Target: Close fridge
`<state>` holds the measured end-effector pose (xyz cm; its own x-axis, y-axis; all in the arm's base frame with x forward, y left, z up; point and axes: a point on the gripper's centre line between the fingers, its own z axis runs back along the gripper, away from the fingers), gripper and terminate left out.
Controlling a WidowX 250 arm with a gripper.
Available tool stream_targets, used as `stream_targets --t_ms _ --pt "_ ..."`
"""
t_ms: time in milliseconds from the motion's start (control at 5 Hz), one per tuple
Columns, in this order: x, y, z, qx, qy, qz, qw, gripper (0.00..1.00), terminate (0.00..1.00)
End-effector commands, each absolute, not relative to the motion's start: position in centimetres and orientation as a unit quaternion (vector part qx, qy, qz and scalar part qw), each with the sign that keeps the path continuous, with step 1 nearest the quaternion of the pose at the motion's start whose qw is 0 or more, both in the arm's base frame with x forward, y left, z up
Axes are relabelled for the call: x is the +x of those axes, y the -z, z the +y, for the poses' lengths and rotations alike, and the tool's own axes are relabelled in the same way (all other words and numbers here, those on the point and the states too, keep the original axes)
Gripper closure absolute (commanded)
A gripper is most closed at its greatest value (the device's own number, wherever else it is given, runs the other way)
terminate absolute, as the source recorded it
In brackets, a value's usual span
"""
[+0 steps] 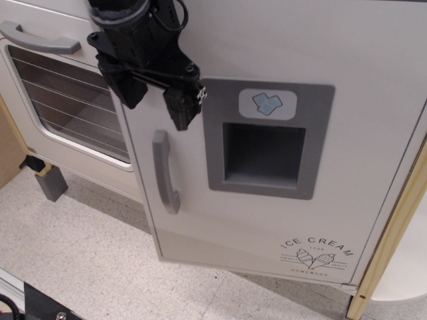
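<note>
The fridge door [373, 167] is white, with a grey recessed ice dispenser panel [267, 140], a vertical grey handle [165, 171] and an "ICE CREAM" logo [317, 255]. It fills the middle and right of the view and still stands slightly out from the cabinet at its left edge. My black gripper [155, 101] comes in from the top left, against the door's upper left corner just above the handle. Its two fingers [181, 110] stand apart with nothing between them.
The white oven door [60, 107] with a window and a horizontal grey handle [41, 39] stands at the left, behind the fridge door's edge. A wooden post [390, 240] runs along the right. Speckled floor [80, 253] lies below, with a small grey block [51, 183] on it.
</note>
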<state>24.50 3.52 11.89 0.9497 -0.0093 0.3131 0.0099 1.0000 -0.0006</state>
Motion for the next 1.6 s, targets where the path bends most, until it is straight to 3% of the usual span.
stream_targets --t_ms 0,1000,1400 --pt "27.9 -13.8 5.0 -0.027 -0.057 -0.233 0.970 0.00 0.00" --pt "31.9 -15.6 5.4 -0.028 -0.115 -0.255 0.960 0.00 0.00" --pt "30.9 -15.6 5.3 -0.018 -0.104 -0.252 0.962 0.00 0.00"
